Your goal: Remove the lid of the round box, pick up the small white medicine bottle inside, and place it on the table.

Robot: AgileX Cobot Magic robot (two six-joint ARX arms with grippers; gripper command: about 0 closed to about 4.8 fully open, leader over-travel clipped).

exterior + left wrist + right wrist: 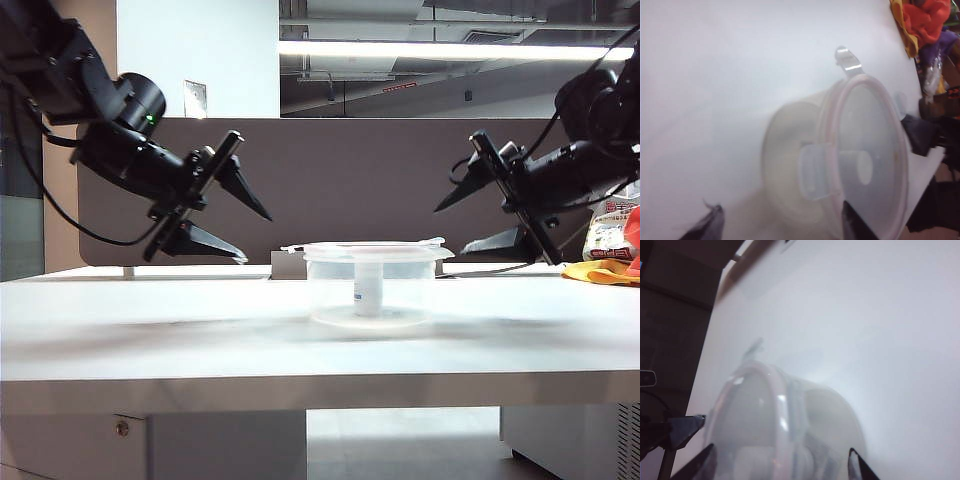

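Note:
The clear round box (370, 295) stands in the middle of the white table (150, 330), with the lid (372, 250) lying on its rim. Inside it the small white medicine bottle (368, 290) stands upright. My left gripper (258, 238) hangs open above the table, left of the box and apart from it. My right gripper (450, 232) hangs open on the box's right, also apart. In the left wrist view the pink-rimmed lid (865, 155) and the box (785, 160) lie ahead of the open left gripper (781, 207). In the right wrist view the blurred box (830, 420) shows between the right gripper's (781, 450) spread fingers.
A dark divider panel (350, 180) runs along the back of the table. An orange and yellow cloth (600, 270) and a printed bag (610, 225) lie at the far right. The table's thick front edge (300, 390) faces the camera.

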